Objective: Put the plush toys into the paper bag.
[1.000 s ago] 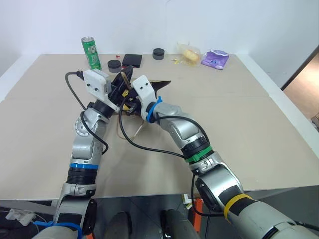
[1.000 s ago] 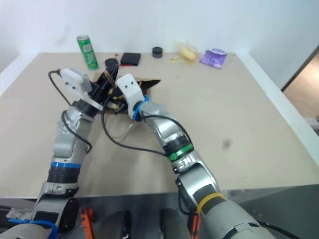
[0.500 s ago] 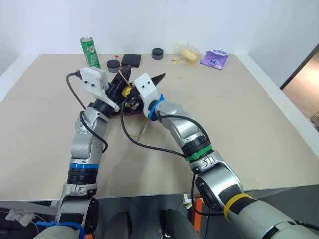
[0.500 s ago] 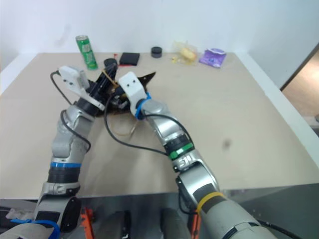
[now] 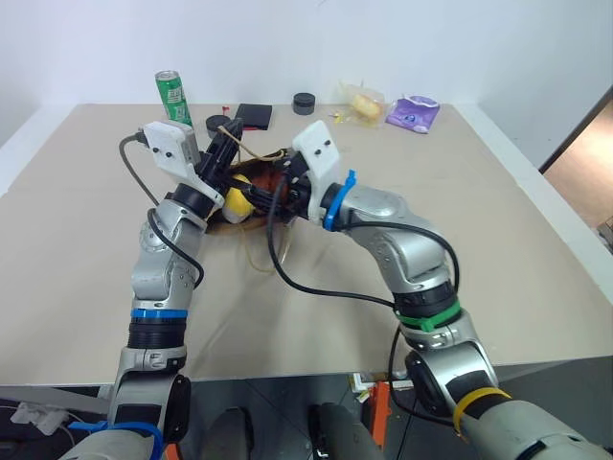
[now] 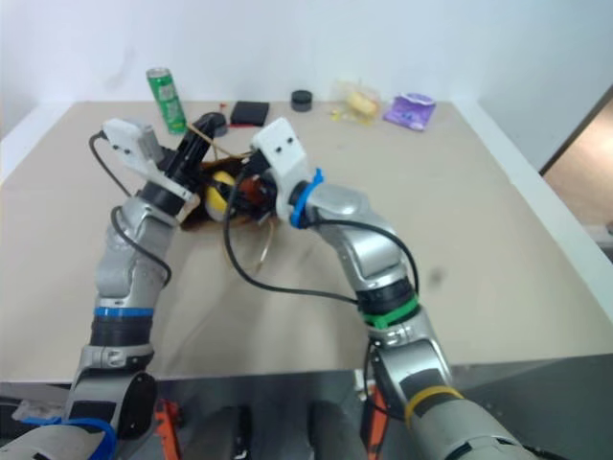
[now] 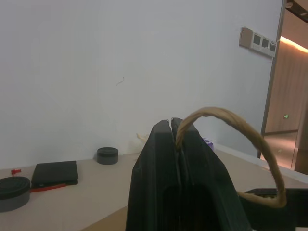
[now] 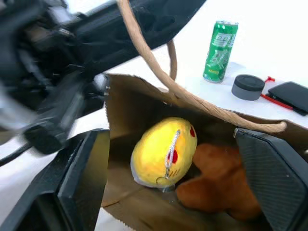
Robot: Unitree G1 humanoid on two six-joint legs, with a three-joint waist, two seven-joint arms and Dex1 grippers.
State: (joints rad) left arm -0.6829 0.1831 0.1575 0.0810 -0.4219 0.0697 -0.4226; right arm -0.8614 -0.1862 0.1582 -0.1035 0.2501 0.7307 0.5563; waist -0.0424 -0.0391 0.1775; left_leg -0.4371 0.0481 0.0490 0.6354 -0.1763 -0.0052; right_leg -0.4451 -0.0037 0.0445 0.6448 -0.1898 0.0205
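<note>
We see the left pincer clenched on a tan twisted-paper loop handle of the brown kraft paper bag, lifted above the beige counter. The right pincer stands released at the bag's mouth. Inside lie the rounded yellow-and-white plush toy and, touching it, the brown plush monkey.

Beige worktop: brown kraft paper bag mid-left; far edge has green can, black puck, clear food packet, purple packet.
</note>
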